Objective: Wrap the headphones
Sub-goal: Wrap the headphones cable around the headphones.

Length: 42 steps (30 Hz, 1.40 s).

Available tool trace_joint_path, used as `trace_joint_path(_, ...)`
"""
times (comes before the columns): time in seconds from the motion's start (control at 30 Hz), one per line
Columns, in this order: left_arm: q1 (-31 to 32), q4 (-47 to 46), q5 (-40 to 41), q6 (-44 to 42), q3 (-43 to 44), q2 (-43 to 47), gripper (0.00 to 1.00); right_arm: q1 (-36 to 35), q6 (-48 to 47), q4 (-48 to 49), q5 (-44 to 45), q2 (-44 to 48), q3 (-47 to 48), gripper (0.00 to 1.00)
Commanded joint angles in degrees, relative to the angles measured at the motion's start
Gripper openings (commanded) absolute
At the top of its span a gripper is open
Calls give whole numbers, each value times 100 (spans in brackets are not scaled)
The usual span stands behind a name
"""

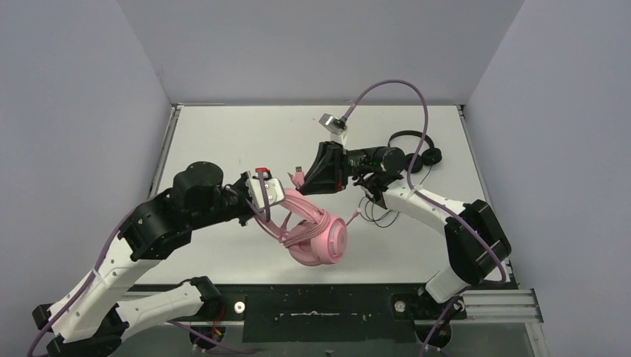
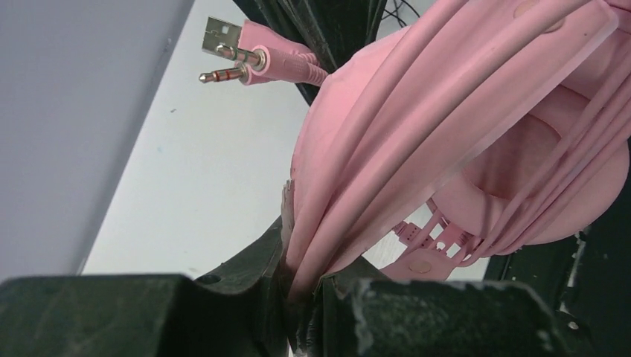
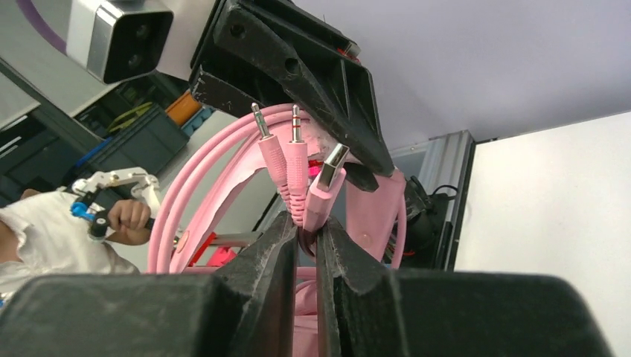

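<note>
Tightly, left fingers point(image 2: 231, 294) and right fingers point(image 3: 262, 268) clamp one pink headset's point(image 1: 324, 239) three-plug cable point(image 2: 387, 126).

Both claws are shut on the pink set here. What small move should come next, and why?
Probably: the right claw carries the plug end down to the pink headphones and tucks it under the cable loops. The left claw clamps several loops together, and only the short plug tail looks loose.

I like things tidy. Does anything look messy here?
Yes. The black headphones have their thin cable lying in loose, messy loops on the table, not wrapped yet. The pink headphones have their cable bundled around them.
</note>
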<state>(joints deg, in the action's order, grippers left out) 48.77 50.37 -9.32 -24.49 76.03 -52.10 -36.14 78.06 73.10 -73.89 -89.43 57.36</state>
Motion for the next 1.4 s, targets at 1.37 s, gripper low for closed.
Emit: trace_joint_path(1.37,1477,-3788,5124,-2651,507,-669,0,-1009,-5189,-10894,1127,946,2272,11)
